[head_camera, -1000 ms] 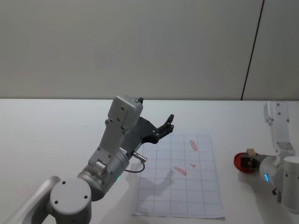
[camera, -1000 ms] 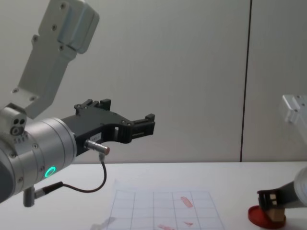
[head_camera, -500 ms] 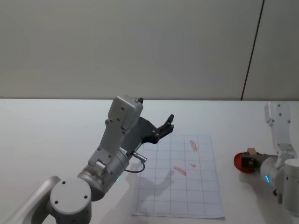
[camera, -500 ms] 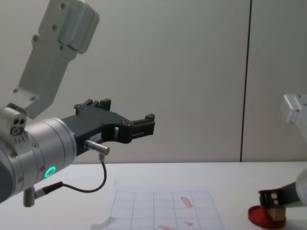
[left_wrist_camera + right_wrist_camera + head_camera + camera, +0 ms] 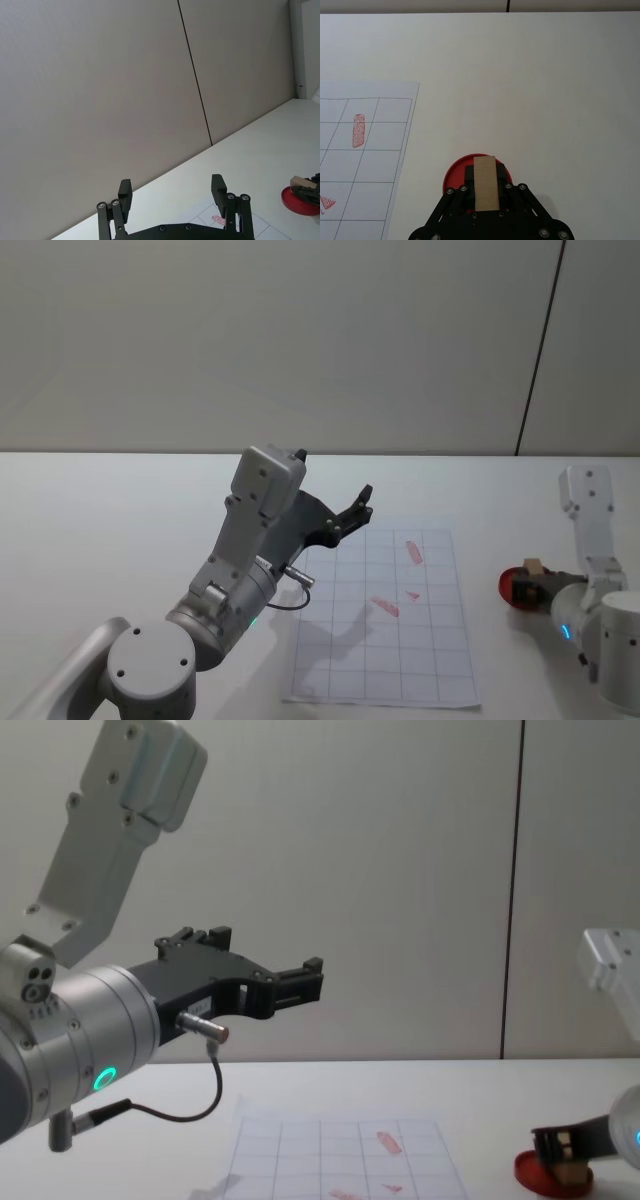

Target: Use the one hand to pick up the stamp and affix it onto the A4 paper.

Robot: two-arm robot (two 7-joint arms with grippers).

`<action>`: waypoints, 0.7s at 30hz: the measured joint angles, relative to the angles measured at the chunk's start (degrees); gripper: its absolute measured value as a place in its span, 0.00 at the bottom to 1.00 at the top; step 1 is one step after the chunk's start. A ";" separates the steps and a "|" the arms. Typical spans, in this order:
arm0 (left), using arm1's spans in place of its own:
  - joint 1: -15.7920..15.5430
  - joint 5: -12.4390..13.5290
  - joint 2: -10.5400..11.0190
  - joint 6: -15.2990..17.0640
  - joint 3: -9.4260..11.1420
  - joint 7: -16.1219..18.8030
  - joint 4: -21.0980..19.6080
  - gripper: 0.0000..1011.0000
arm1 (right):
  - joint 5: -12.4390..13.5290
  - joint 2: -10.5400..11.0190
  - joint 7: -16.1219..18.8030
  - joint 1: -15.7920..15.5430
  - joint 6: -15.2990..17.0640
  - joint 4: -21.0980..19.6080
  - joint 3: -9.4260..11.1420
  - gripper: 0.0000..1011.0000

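the stamp (image 5: pixel 485 183), a small tan wooden block, is standing upright on the red ink pad (image 5: pixel 453 179), well to the right of the paper (image 5: pixel 400 645). in the chest view its lower end looks to be touching the pad, though contact is hard to confirm.

your right gripper (image 5: pixel 485 171) is reaching in low over the table (image 5: pixel 545 75) and its jaws are pinching the stamp from both sides, so you are gripping it firmly.

step in hand, as judged: you are inking the stamp, or just starting the pick-up. the stamping on the sheet is not yet done for this cycle.

the paper is lying flat with a grey grid. a few cells are already carrying red marks (image 5: pixel 413 551), and most cells are blank.

your left gripper (image 5: pixel 300 982) is hanging raised over the paper's left edge with its jaws spread and holding nothing. it looks idle.

next move, as judged: you are going to need a straight lift off the pad, a carry leftward to a blank cell, then a level press down. a tilted stamp is likely to print only part of the mark.
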 joint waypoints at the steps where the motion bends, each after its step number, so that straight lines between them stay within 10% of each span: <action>1: 0.00 0.00 0.00 0.00 0.00 0.00 0.00 0.99 | -0.05 -0.03 0.02 0.03 -0.06 0.12 -0.01 0.22; 21: 0.00 0.00 0.00 0.00 0.00 0.00 0.00 0.99 | 0.99 -1.14 -1.24 1.39 2.89 1.55 0.75 0.22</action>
